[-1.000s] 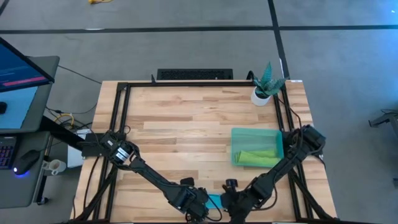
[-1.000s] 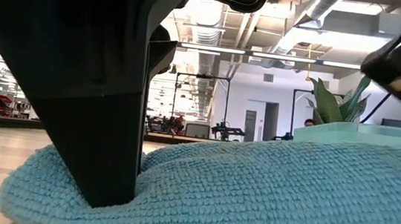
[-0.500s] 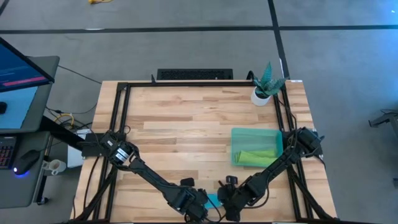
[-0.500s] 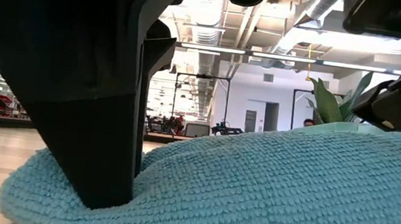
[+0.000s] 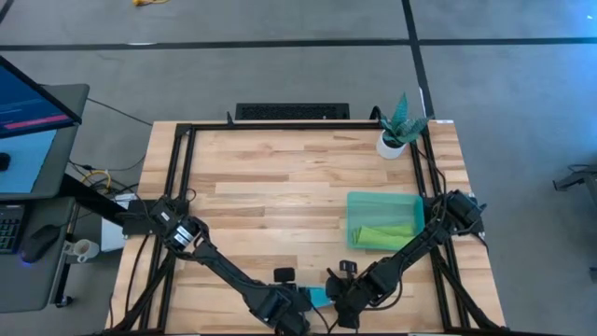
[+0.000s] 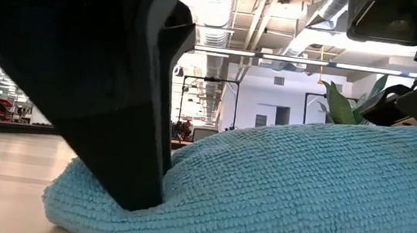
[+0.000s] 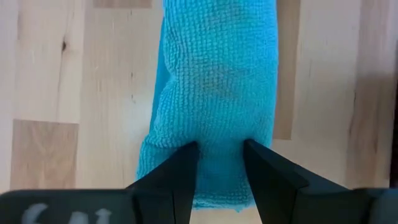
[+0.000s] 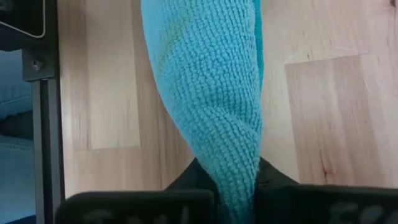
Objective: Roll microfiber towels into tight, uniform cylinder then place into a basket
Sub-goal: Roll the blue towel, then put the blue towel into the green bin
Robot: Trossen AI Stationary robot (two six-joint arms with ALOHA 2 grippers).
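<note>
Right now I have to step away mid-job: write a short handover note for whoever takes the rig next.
Left gripper: part open at one end of the rolled turquoise towel at the table's near edge.
Right gripper: closed on the same towel's other end.
Lime green towel: rolled, lying in the basket on the table's right side.
Done: green towel rolled and binned; turquoise towel rolled.
Left: carry the turquoise roll to the basket, set it beside the green one, release both grippers.

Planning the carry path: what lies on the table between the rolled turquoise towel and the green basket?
Bare wood only, in the high view, between the rolled turquoise microfiber towel and the translucent green plastic basket.
</note>
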